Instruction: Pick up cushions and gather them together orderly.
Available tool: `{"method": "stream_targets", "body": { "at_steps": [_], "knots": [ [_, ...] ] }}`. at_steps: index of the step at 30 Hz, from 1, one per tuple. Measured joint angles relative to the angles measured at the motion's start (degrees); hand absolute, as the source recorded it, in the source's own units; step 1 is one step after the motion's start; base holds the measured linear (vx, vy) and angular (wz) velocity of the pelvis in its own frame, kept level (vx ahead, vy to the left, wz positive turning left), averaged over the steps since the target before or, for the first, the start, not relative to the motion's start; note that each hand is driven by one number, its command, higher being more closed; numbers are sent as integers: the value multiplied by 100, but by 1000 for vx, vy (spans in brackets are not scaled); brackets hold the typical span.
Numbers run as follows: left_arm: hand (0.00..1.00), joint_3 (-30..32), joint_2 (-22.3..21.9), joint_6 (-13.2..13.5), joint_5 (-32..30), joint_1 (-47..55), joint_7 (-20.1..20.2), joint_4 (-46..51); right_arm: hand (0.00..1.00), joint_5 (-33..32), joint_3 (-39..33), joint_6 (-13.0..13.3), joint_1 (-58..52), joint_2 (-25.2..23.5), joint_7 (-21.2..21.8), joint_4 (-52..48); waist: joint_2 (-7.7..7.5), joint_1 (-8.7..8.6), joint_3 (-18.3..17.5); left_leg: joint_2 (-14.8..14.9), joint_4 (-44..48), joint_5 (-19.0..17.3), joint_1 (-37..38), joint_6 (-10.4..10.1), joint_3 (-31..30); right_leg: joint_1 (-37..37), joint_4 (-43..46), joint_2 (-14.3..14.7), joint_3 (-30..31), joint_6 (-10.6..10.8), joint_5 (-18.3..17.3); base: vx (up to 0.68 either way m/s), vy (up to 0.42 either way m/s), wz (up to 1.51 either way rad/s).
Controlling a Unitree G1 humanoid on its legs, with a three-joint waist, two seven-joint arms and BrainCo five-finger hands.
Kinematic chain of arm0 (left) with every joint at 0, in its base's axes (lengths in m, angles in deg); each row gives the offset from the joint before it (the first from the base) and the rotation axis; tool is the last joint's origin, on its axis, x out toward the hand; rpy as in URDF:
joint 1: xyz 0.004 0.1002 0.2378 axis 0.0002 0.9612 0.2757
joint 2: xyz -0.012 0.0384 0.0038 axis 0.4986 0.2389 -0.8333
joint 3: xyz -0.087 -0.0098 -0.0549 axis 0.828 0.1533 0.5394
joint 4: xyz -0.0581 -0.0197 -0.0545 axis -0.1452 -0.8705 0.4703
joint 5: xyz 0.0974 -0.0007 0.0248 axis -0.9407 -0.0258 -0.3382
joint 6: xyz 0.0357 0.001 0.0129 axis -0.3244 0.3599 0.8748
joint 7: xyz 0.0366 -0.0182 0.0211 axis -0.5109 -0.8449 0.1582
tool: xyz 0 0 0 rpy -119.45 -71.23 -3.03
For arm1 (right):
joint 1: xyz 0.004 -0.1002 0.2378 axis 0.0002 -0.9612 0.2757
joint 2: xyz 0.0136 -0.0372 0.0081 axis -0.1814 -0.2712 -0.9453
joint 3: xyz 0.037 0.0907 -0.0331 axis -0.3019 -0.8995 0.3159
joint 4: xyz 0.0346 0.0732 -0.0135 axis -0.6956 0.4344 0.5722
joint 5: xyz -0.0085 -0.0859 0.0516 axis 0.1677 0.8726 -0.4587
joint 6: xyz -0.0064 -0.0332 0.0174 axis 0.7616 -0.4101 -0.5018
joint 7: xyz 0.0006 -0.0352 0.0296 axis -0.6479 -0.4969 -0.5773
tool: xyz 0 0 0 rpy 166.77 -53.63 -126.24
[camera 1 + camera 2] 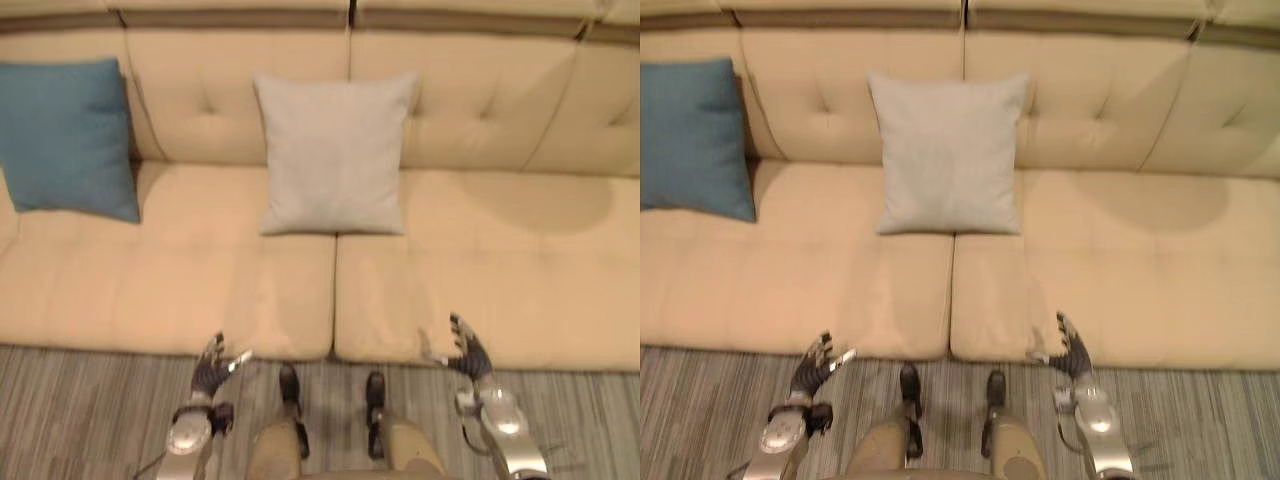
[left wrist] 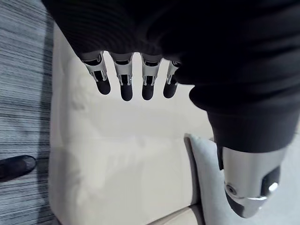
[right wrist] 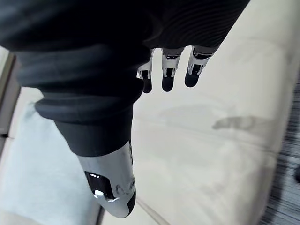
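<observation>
Beige tufted sofa (image 1: 200, 270) carries both cushions. The grey cushion (image 1: 333, 152) stands upright against the backrest, over the seam between the two seat pads. The blue cushion (image 1: 68, 135) leans on the backrest at the robot's left end, well apart from the grey one. Left hand (image 1: 211, 372) is at the seat's front edge above the striped floor (image 1: 90, 410), fingers (image 2: 126, 86) straight, holding nothing. Right hand (image 1: 468, 353) is at the right pad's front edge, fingers (image 3: 168, 77) extended, likewise empty.
</observation>
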Motion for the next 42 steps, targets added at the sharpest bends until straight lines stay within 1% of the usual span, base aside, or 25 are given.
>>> {"method": "stream_targets", "body": {
  "at_steps": [2,7,11,13,14,15,16,17,18,20,22,23,24,25,26,27,28,29,30,31,33,34,35,38,42],
  "knots": [
    [0,138,-36,-50,-240,208,117,-327,0,172,-180,-124,-149,3,82,538,-3,-92,-130,-63,-53,-23,233,30,7,217,-28,-56,18,39,-26,55,62,2],
    [0,156,-50,-107,-494,482,247,-501,0,422,-348,-239,-456,18,184,924,-37,-115,-255,-159,-74,-123,669,84,117,589,-79,-153,176,117,-69,21,55,-9],
    [0,148,-40,-103,-557,443,341,-458,0,426,-300,-276,-276,10,184,846,-90,-77,-239,-180,82,-153,496,126,476,268,84,-205,478,298,56,-29,35,-37],
    [0,144,-12,-105,-557,354,340,-332,0,425,-222,-335,-211,9,174,681,-141,-91,-201,-216,538,-241,119,277,540,36,156,-279,534,498,232,-53,27,-23],
    [0,152,-47,-105,-555,361,332,-80,0,423,-208,-338,-194,23,176,554,-69,-46,-201,7,872,-355,-197,422,640,-117,87,-212,607,884,485,-86,17,-34],
    [0,162,-46,-95,-555,329,324,100,0,414,-118,-353,-34,15,174,533,21,7,-73,168,1092,-469,-330,522,646,-533,1760,-230,364,403,-191,-150,5,-28],
    [0,140,-36,-100,-555,310,329,148,0,415,-97,-357,-39,2,176,499,7,0,-50,177,1160,-484,-320,536,620,-597,2473,-297,286,251,-488,-131,-59,5],
    [0,139,-48,-109,-555,315,326,210,0,414,-52,-354,-145,-46,175,447,-32,-7,-25,140,1276,-536,-267,545,552,-564,3655,-461,279,241,-841,-145,-87,24],
    [0,138,-59,-118,-553,344,324,287,0,415,86,-349,-157,-54,178,430,-91,53,-48,124,1411,-547,-288,545,511,-391,4412,-570,347,336,-981,-112,-100,21],
    [0,154,-70,-118,-552,350,318,363,0,419,188,-337,-134,-64,182,425,-267,114,-88,96,1613,-475,-460,468,454,-1,4582,-637,408,472,-1077,-159,-125,21],
    [0,188,-182,-172,-551,342,276,363,0,421,157,-349,-8,-27,164,427,-390,124,-139,114,1730,-257,-732,336,402,303,3809,-604,396,573,-1718,-223,-167,6],
    [0,122,-368,-212,-551,346,254,399,0,407,129,-339,84,68,114,388,-267,257,-155,220,1518,-46,-905,264,438,298,3257,-487,202,379,-2041,-317,-211,-30],
    [0,91,-425,-210,-551,342,237,419,0,405,131,-328,149,106,89,380,-225,309,-115,274,1414,37,-965,232,445,290,3051,-415,120,332,-2193,-302,-183,-39],
    [0,52,-490,-221,-546,303,224,398,0,401,126,-333,269,167,56,406,-144,312,-63,295,1227,227,-1105,136,390,293,2720,-340,40,143,-2426,-431,-217,3],
    [0,-26,-600,-239,-525,216,216,378,0,378,94,-362,350,280,27,431,139,208,56,387,964,218,-1200,-56,170,235,2591,-135,-165,-37,-2350,-304,-138,27],
    [0,-74,-603,-236,-489,191,214,381,0,374,64,-367,341,279,27,435,111,180,85,377,860,44,-1204,-275,120,186,2505,-182,-209,-110,-2279,-364,-98,51],
    [0,-98,-610,-231,-448,157,211,402,0,366,-5,-368,286,236,26,441,65,136,117,359,1110,-130,-1302,-288,85,166,2411,-247,-340,-226,-2155,-294,-64,38],
    [0,-94,-609,-229,-443,176,212,409,0,350,-74,-368,246,173,22,428,-6,107,125,337,2002,-244,-1320,-125,116,148,2350,-344,-351,-294,-2044,-339,-86,27],
    [0,-102,-618,-229,-444,210,214,414,0,345,-85,-368,192,170,23,402,-8,99,118,347,2332,-307,-1283,-66,115,144,2304,-342,-337,-300,-1991,-266,-106,1],
    [0,-100,-635,-228,-444,283,217,470,0,338,-87,-366,129,167,25,271,25,101,96,373,2839,-656,-1115,-29,76,153,2222,-309,-271,-298,-1896,-122,-48,-17],
    [0,-77,-649,-220,-443,412,218,599,0,338,-81,-358,68,96,32,174,73,124,81,470,3127,-1283,-765,-108,-81,81,2088,-180,-110,-303,-1699,-118,13,-40],
    [0,-76,-653,-221,-441,429,218,591,0,339,-82,-358,70,64,40,179,94,134,73,462,3061,-1411,-640,-148,-172,81,2019,-113,-51,-279,-1609,-140,84,-54],
    [0,-78,-662,-224,-437,429,213,568,0,347,-106,-356,72,12,45,222,142,129,41,456,2831,-1490,-468,-221,-249,115,1945,-42,37,-228,-1515,-110,91,-43],
    [0,-85,-667,-228,-441,349,216,500,0,375,-131,-359,80,-16,39,395,67,106,-44,351,2186,-1525,-162,-228,-195,145,1542,-28,218,-111,-1207,-144,122,-34],
    [0,-90,-660,-233,-443,162,218,434,0,354,-438,-361,76,-76,20,499,79,63,-99,263,1843,-1470,41,-222,233,212,877,-18,727,68,-682,-87,110,-56]
  ]
}}
